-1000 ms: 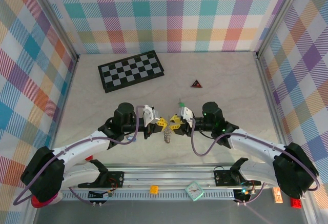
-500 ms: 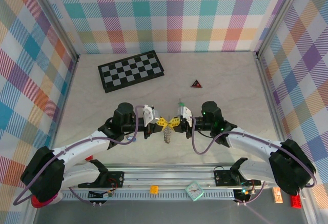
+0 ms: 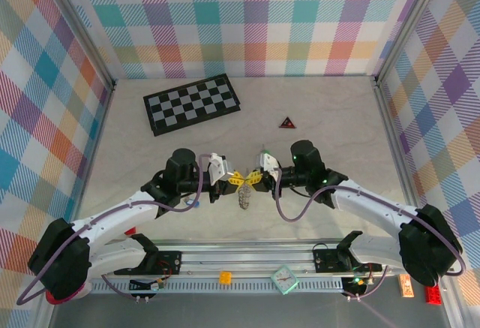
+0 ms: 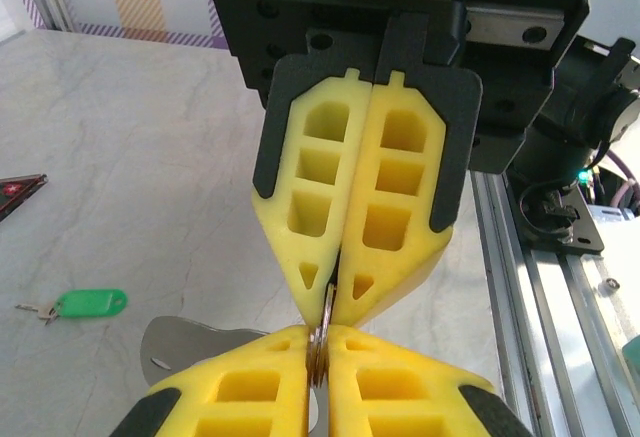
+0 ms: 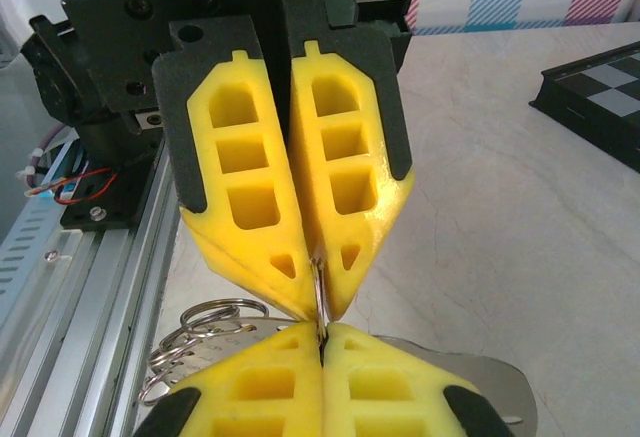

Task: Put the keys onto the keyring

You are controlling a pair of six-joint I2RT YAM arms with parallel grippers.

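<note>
— What is the largest thing lying on the desk [image 3: 341, 140]?

— The checkerboard [image 3: 192, 103], black and white, flat on the desk close to the back wall. Everything else can be placed from it.

— Where are the arms?

— The left arm [image 3: 127, 215] and the right arm [image 3: 367, 204] reach in from the near edge. They meet nearer the bases than the checkerboard, just past its right end. The left tool [image 3: 235, 181] and the right tool [image 3: 252, 180] face each other tip to tip, almost touching.

— How do the tools stand?

— In the left wrist view, the left tool's yellow fingers [image 4: 280, 357] are drawn nearly together, nipping a thin metal ring edge. The right wrist view shows the right tool closed tight on that same edge.

— So both hold the keyring?

— Yes. The keyring [image 3: 244, 199] is pinched from two sides. Its loose silvery loops bunch beneath the fingertips, on the side away from the checkerboard. Whether the loops touch the desk cannot be told.

— And the small things?

— A dark red-edged triangle [image 3: 287, 123] sits well to the checkerboard's right. The green-headed key [image 4: 90, 304] lies flat on the desk, also right of the checkerboard, nearer the bases than the triangle, and apart from the keyring.
</note>
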